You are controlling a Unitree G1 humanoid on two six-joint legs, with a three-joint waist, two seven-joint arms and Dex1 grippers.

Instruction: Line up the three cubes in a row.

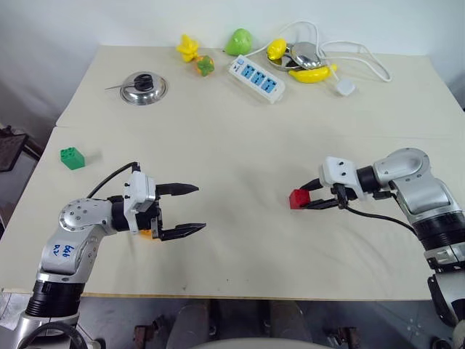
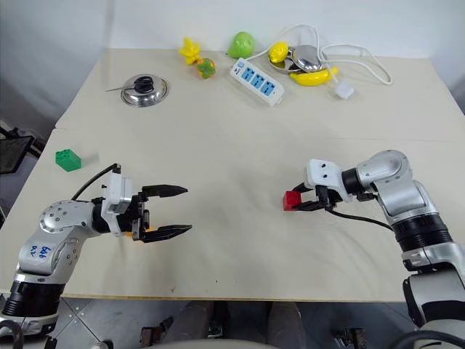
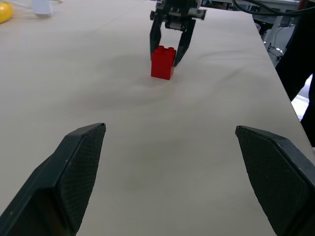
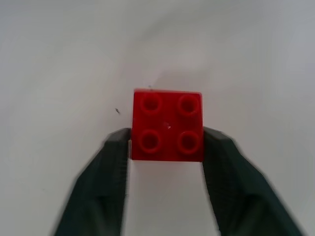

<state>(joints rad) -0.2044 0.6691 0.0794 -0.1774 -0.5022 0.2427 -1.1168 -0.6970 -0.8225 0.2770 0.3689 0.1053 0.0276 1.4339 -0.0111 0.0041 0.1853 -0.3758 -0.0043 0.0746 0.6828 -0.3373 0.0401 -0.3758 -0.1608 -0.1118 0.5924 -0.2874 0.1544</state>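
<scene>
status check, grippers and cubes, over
Left gripper open, empty, orange-yellow cube beneath it. Right gripper around red cube standing on table, jaws at its sides. Green cube far off at left edge. Nothing between them.

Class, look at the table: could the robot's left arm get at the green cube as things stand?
Probably yes. The green cube sits alone near the table's left edge, on the left gripper's side, with bare table around it. The gripper is open and holds nothing, but points away, so the arm must swing round.
</scene>
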